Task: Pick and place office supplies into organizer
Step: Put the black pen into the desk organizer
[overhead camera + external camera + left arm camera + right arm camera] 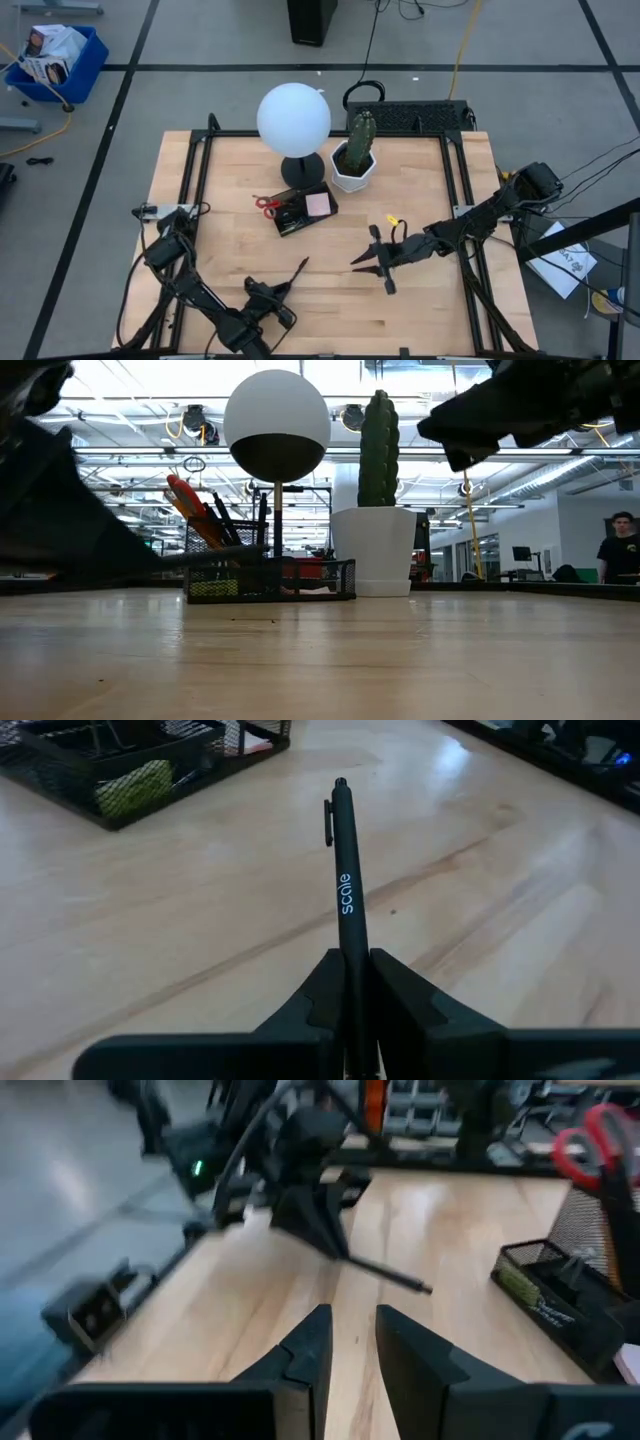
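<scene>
1. The wooden worktop (420,290) is lying mostly bare across its near half, with a dark frame running along its edges; the open stretch between the two arms and the organizer (303,212) is holding nothing else.
2. The left tool (283,286) is reaching in from the near-left corner, low over the worktop, and is clenched on a slim black pen (346,880) — the pen is sticking out past the fingertips, pointing toward the organizer, its clip end forward and its barrel marked "scale".
3. The right tool (372,262) is stretching in from the right edge toward the middle of the worktop, raised off the surface in the low view; its fingers (305,1345) are standing a narrow gap apart and gripping nothing.
4. The organizer — a black mesh tray — is sitting toward the far middle of the worktop, just in front of the lamp base (301,170) and near the white cactus pot (353,170).
5. Inside it, red-handled scissors (267,203) are poking out at the left end, dark pens (222,520) are leaning upright beside them, and a pink sticky-note pad (318,204) is lying in the right compartment.
</scene>
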Available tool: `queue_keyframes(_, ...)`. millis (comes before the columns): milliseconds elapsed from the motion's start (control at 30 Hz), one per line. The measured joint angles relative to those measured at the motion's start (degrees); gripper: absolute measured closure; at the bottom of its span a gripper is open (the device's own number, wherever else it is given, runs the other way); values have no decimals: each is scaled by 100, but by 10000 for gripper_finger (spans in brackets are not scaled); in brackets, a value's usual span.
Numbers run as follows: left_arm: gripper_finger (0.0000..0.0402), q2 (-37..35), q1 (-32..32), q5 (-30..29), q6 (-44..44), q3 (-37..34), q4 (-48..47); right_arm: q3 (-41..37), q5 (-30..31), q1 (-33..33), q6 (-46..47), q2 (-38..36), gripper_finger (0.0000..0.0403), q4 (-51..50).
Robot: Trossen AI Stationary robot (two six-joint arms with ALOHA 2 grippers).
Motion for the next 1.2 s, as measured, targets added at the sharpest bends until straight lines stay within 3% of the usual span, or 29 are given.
queue_keyframes(133, 368, -238, 106, -49, 531, 2, 197, -631, -29, -153, 615, 0, 328, 1402)
queue_keyframes(267, 368, -473, 191, -352, 1264, 4, 624, -1079, -487, -384, 1240, 0, 315, 2301)
queue_keyframes(433, 366, -726, 381, -489, 2358, 10, 1237, -1154, -600, -503, 1572, 0, 272, 2335)
queue_keyframes(667, 368, -855, 727, -434, 3904, 4, 2270, -1076, -624, -490, 1952, 132, 174, 2560)
queue_keyframes(833, 367, -867, 943, -283, 5044, 11, 3258, -937, -759, -499, 2720, 282, 125, 2554)
queue_keyframes(967, 369, -867, 1064, -182, 5676, 11, 3809, -826, -755, -501, 2757, 487, 111, 2599)
queue_keyframes(1200, 366, -867, 1098, -171, 5956, 11, 4196, -625, -753, -494, 2855, 621, 123, 2515)
